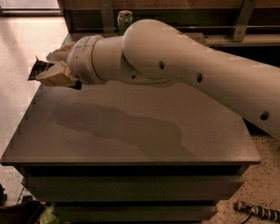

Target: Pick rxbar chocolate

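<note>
Dim, warm; bright floor [18,41] behind jaws at left; arm [177,64] shadows table [214,143].

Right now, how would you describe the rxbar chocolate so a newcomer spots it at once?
Follow the white arm across the grey table to its left edge, where the gripper hangs. The rxbar chocolate is the flat black wrapper clamped in its jaws, one end poking out leftward. Unlike the green can standing at the back, it is flat, dark and held off the surface.

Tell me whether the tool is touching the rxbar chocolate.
Touching. The camera view shows the tool at the table left edge, pinching the rxbar chocolate, whose dark end sticks out between its fingers.
</note>
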Robot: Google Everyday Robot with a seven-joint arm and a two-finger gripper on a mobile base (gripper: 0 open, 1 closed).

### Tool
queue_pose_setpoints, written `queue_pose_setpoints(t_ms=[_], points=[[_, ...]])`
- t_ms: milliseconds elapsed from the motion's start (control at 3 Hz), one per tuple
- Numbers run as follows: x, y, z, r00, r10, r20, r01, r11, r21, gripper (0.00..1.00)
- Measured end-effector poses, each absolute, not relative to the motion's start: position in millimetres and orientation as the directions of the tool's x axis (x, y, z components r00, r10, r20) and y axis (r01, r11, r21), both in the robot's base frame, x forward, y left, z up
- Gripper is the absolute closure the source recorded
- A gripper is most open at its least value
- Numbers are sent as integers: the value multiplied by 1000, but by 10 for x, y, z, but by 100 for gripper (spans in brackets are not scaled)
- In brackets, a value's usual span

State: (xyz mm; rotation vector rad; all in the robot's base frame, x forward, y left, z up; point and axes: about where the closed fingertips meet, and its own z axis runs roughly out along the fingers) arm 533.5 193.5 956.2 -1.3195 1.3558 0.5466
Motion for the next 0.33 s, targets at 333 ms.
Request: queue_pose_setpoints(t_ms=[333], points=[[5351,1686,9822,282,-337,-898,-883,276,-381,100]])
